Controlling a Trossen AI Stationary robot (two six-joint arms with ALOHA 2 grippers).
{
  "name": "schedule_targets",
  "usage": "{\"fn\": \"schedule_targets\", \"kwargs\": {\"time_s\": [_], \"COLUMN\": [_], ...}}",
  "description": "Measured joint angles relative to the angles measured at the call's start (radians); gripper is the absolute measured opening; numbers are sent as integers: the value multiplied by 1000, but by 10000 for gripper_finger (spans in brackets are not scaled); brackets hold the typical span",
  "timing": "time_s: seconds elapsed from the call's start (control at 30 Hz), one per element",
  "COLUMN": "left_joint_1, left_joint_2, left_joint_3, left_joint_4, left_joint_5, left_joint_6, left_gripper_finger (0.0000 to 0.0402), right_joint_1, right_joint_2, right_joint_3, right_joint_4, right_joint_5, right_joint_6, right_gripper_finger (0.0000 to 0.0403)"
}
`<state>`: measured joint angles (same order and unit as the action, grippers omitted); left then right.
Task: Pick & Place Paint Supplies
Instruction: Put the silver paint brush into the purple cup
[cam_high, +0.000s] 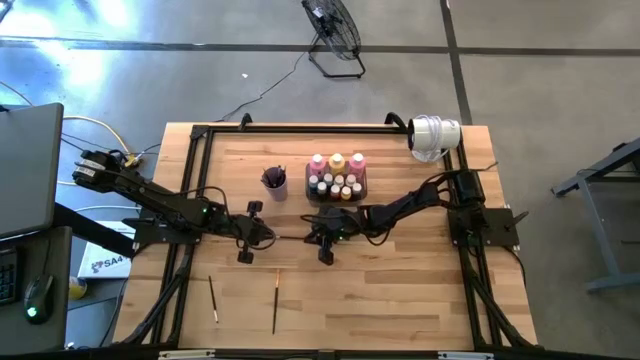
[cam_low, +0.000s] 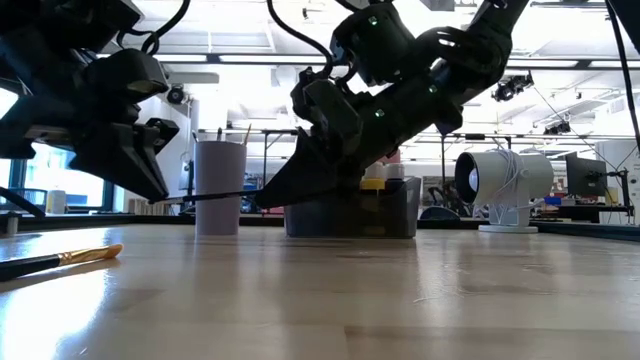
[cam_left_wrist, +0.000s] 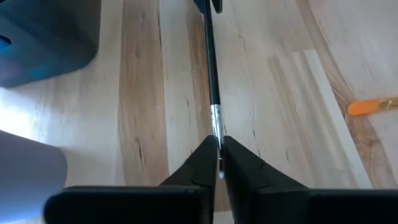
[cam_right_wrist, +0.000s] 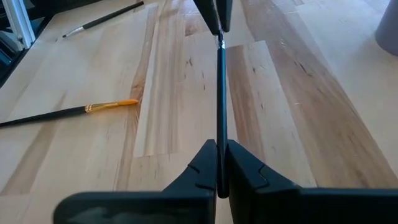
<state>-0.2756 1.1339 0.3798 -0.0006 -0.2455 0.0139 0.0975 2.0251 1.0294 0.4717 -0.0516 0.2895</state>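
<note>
A thin dark-handled paintbrush (cam_high: 285, 237) hangs level above the table, between my two grippers. My left gripper (cam_high: 247, 238) is shut on its ferrule end and my right gripper (cam_high: 322, 240) is shut on its handle end. In the low view the paintbrush (cam_low: 215, 196) runs level between them, clear of the wood. Two more paintbrushes (cam_high: 213, 298) (cam_high: 275, 300) lie flat nearer the near edge. Pink and yellow-orange bottles (cam_high: 337, 161) and tiny white-capped ones (cam_high: 335, 185) stand in the dark tray (cam_high: 310, 185) behind my right gripper. My left gripper pinches the paintbrush between its two fingertips (cam_left_wrist: 205, 155) on the silver ferrule (cam_left_wrist: 216, 118). The fingers slant down from the table's left, along the brush. The brush is lifted clear and level. My right gripper pinches the dark handle (cam_right_wrist: 221, 134) between its fingertips (cam_right_wrist: 205, 158). It comes from the table's right, slanting down, with its fingers along the brush. The brush is clear of the table.
A purple cup (cam_high: 275, 183) with brushes standing in it sits left of the tray. A white round device (cam_high: 435, 135) stands at the far right corner. Black frame rails (cam_high: 190, 180) run along the table's sides. Bare wood lies toward the near right.
</note>
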Motion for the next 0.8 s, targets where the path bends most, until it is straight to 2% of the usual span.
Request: {"fn": "schedule_targets", "kwargs": {"time_s": [0.27,0.4,0.63,0.8], "left_joint_1": [1,1,1,1], "left_joint_2": [-16,-69,-226,-374], "left_joint_3": [0,0,0,0], "left_joint_4": [3,0,-7,-43], "left_joint_5": [-35,-51,-115,-133], "left_joint_6": [-17,9,70,87], "left_gripper_finger": [120,160,171,170], "right_joint_1": [0,1,3,17], "right_joint_2": [0,0,-11,-115], "right_joint_3": [0,0,0,1], "right_joint_4": [-14,-31,-76,-177], "right_joint_5": [-4,-10,27,85], "right_joint_6": [-23,-29,-61,-106], "right_gripper_finger": [5,4,4,4]}}
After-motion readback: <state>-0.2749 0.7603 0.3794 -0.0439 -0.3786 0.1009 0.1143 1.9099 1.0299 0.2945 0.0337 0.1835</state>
